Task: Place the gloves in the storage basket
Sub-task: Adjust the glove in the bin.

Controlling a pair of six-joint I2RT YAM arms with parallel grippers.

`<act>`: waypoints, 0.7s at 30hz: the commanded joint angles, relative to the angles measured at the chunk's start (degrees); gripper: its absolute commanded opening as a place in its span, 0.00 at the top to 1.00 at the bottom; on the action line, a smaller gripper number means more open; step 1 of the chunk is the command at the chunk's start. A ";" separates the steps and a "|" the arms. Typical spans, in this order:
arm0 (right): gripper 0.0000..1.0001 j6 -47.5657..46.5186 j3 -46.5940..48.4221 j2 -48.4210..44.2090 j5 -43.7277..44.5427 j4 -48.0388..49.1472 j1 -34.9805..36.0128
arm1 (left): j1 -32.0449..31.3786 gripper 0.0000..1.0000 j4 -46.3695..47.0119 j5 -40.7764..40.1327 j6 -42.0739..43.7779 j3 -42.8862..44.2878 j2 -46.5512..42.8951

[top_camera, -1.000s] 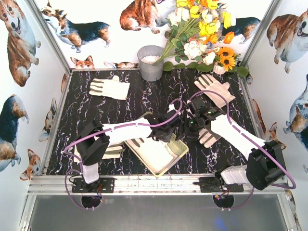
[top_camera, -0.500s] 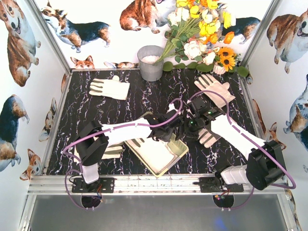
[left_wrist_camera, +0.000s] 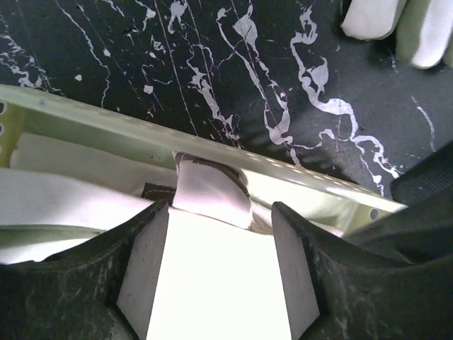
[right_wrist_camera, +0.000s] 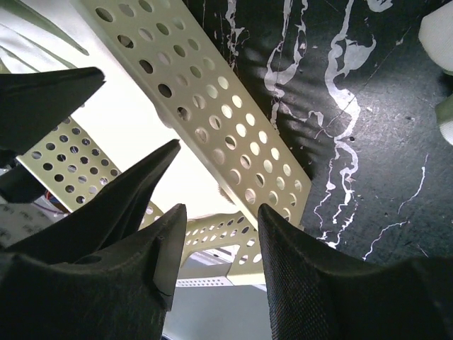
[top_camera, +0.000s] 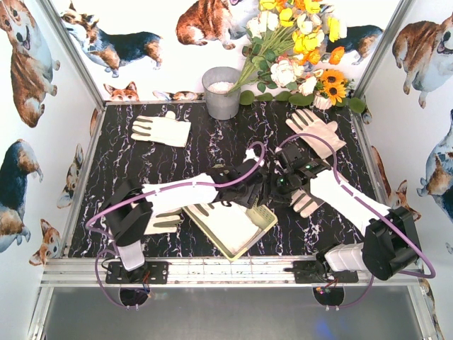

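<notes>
The pale yellow-green storage basket (top_camera: 265,219) sits skewed near the table's front middle, with cream-white gloves (top_camera: 230,225) inside. My left gripper (top_camera: 248,191) hangs over its far end. In the left wrist view my left gripper (left_wrist_camera: 221,209) is open, and a glove (left_wrist_camera: 212,190) lies in the basket (left_wrist_camera: 106,127) between and below its jaws. My right gripper (top_camera: 277,185) is open at the basket's right corner, its jaws apart over the perforated wall (right_wrist_camera: 212,106); my right gripper (right_wrist_camera: 221,212) holds nothing. More gloves lie at back left (top_camera: 161,129), at back right (top_camera: 316,131), right of the basket (top_camera: 306,202) and under the left arm (top_camera: 159,221).
A grey metal bucket (top_camera: 221,92) stands at the back middle beside a bunch of flowers (top_camera: 297,49). Printed walls close in the left, back and right sides. A metal rail (top_camera: 233,273) runs along the near edge by the arm bases.
My left gripper's jaws have parted and let go of the glove, which now lies in the basket. The left arm has shifted slightly towards the back. The right arm has held still.
</notes>
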 commanded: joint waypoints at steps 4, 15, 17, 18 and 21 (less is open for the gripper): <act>0.53 0.30 1.33 -3.51 1.19 1.22 0.11 | 3.43 0.40 5.61 2.48 5.58 -5.12 -7.57; 0.52 0.37 0.65 -5.99 2.35 -0.81 -0.59 | 7.72 0.36 11.60 19.49 15.07 -4.82 -0.76; 0.52 0.26 0.58 -6.43 2.52 -1.18 -0.82 | 7.72 0.35 12.34 19.82 15.13 -5.22 0.16; 0.52 0.26 0.50 -6.62 2.59 -1.24 -0.94 | 7.72 0.35 12.85 19.97 15.01 -5.55 0.44; 0.52 0.45 0.15 -7.03 2.63 -1.33 -1.21 | 7.72 0.35 13.16 20.14 14.58 -6.19 0.98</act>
